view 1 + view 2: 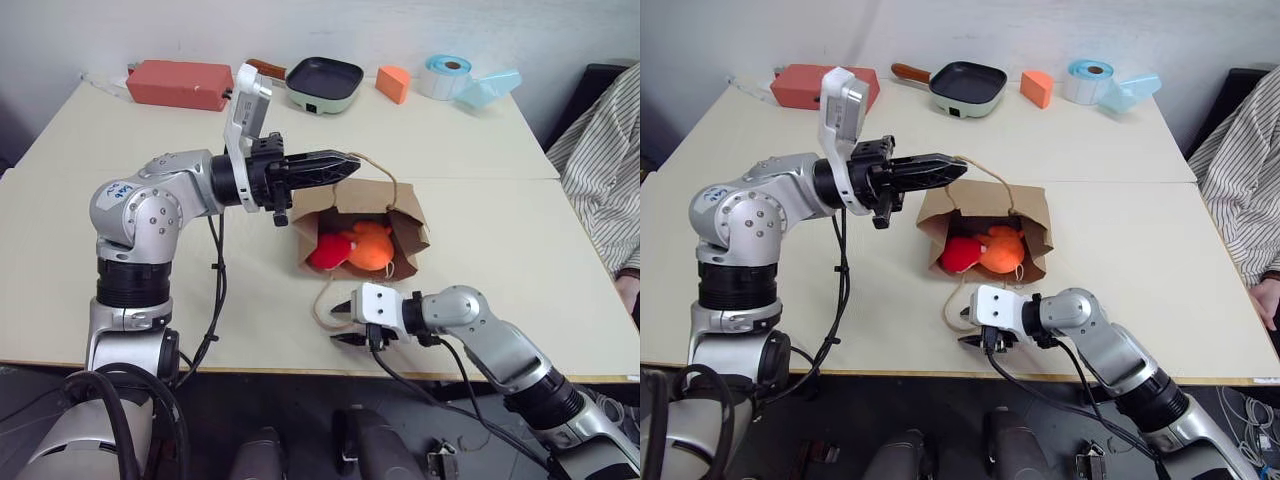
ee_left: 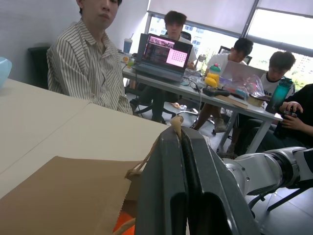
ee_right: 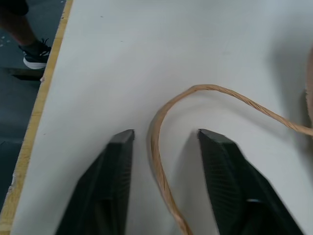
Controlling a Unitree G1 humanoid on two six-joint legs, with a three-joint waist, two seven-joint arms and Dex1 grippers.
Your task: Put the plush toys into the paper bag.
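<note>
The paper bag [image 1: 365, 226] lies on the table [image 1: 120, 300], mouth toward the near edge. Inside that mouth sit the 2 plush toys: the orange toy [image 1: 368, 247] and, touching it on the robot's left, the red toy [image 1: 327, 252].

The left gripper [image 1: 350, 163] is held level above the bag's far rim, fingers clamped shut on the far cord handle [image 1: 378, 170].

The right gripper [image 3: 164, 142] is low over the table just in front of the bag, jaws apart, with the near cord handle [image 3: 161, 127] lying between the 2 fingers, not pinched.
</note>
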